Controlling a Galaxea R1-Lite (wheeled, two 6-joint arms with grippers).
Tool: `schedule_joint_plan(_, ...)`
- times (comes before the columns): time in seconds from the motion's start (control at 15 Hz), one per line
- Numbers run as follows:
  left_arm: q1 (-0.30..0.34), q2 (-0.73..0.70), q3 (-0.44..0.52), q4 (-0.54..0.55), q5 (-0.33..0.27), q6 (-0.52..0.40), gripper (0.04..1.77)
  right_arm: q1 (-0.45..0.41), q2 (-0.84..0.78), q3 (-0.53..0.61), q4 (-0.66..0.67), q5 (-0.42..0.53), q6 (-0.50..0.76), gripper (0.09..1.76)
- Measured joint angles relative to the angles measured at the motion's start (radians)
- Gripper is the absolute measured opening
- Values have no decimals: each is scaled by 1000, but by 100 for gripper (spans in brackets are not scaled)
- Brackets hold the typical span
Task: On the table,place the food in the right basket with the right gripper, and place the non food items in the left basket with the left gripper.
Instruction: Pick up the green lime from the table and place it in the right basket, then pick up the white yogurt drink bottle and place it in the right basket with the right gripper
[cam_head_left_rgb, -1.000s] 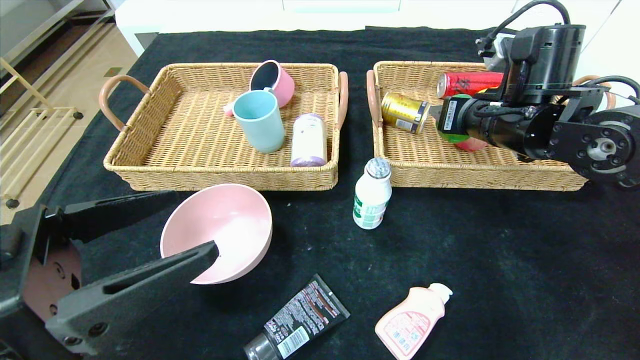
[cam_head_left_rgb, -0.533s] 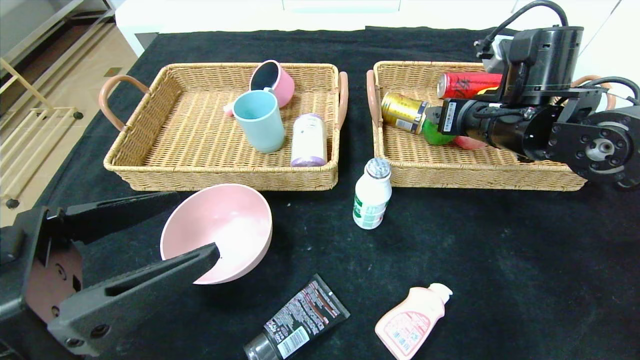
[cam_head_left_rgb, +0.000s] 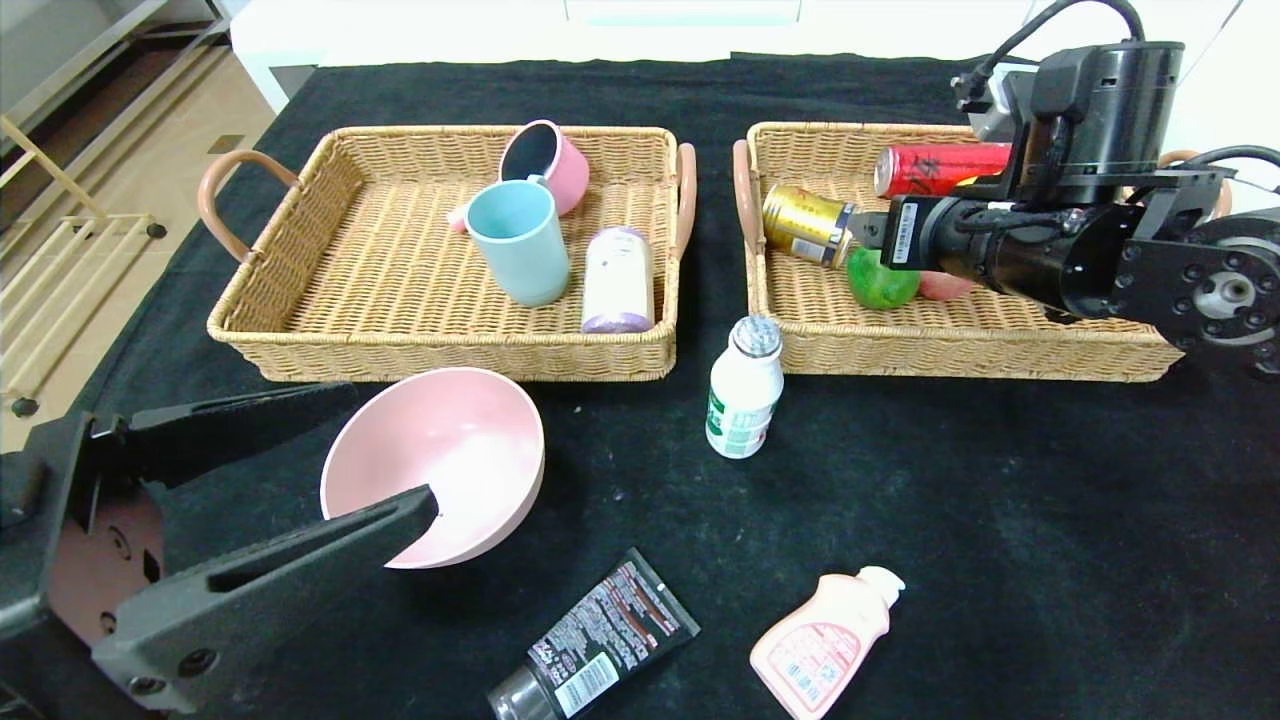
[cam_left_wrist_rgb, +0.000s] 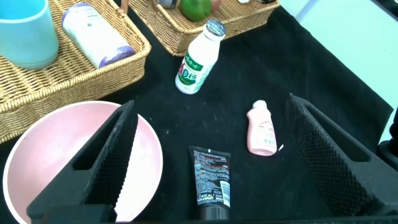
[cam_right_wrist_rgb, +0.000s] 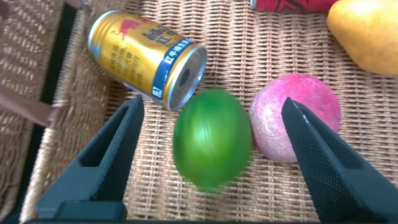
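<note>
The right hand (cam_right_wrist_rgb: 211, 155), a black claw with two long tapering fingers, is hovering over the right tan wicker tray basket (cam_head_left_rgb: 960, 345) with its fingers spread wide and nothing gripped. The round green lime (cam_right_wrist_rgb: 212, 146) is sitting free on the weave in the gap between those fingers, touching neither, and looks blurred in the right wrist view. The pink-red peach (cam_right_wrist_rgb: 297, 116) is lying just beside the lime, and the gold drink can (cam_right_wrist_rgb: 148, 60) is lying on its side at the lime's other flank. A red can (cam_head_left_rgb: 938, 166) and a yellow fruit (cam_right_wrist_rgb: 367, 34) are resting deeper in the same basket.

The left hand (cam_left_wrist_rgb: 211, 162), a black claw with a brownish side plate, is hanging low over the near left of the black-clothed tabletop (cam_head_left_rgb: 1000, 520), its fingers wide apart and empty; one finger is reaching over the large pink bowl (cam_head_left_rgb: 435, 465).

The count: two baskets. In the left tan wicker basket (cam_head_left_rgb: 440, 355) there are two mugs, one teal (cam_head_left_rgb: 518, 242) and one pink (cam_head_left_rgb: 545, 165), plus one white cylindrical container (cam_head_left_rgb: 617, 280). On the tabletop, four things are lying loose: the one pink bowl, one small white bottle with a green label (cam_head_left_rgb: 745, 388) standing upright just before the right basket, one black squeeze tube (cam_head_left_rgb: 592, 640) and one pale pink bottle (cam_head_left_rgb: 825, 640), both lying flat near the front edge.
</note>
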Motion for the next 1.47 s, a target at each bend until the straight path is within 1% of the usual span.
schedule_joint_plan(0.13, 0, -3, -1, 0, 0, 4, 172, 8, -37, 26, 35, 8, -10, 164)
schedule_joint_plan(0.2, 0, -5, -1, 0, 0, 4, 172, 11, -60, 64, 40, 27, -18, 165)
schedule_joint_plan(0.47, 1, -7, -1, 1, 0, 5, 172, 18, -190, 306, 43, 149, -45, 167)
schedule_joint_plan(0.53, 1, -6, 0, 1, 0, 4, 172, 19, -227, 358, 41, 193, -63, 168)
schedule_joint_plan(0.67, 1, -6, 1, 1, 0, 5, 172, 26, -285, 419, 41, 257, -83, 168)
schedule_joint_plan(0.8, 1, -5, 1, 1, 0, 4, 172, 54, -326, 471, 41, 296, -104, 169)
schedule_joint_plan(0.93, 1, -5, 1, 1, 0, 5, 172, 104, -353, 522, 41, 313, -126, 169)
schedule_joint_plan(1.2, 1, -5, -1, 1, 0, 5, 172, 220, -375, 590, 38, 306, -144, 170)
schedule_joint_plan(1.33, 1, -5, -1, 1, 0, 4, 172, 254, -372, 602, 17, 285, -144, 170)
schedule_joint_plan(1.47, 1, -5, -1, 1, 0, 5, 172, 271, -354, 605, -47, 271, -149, 170)
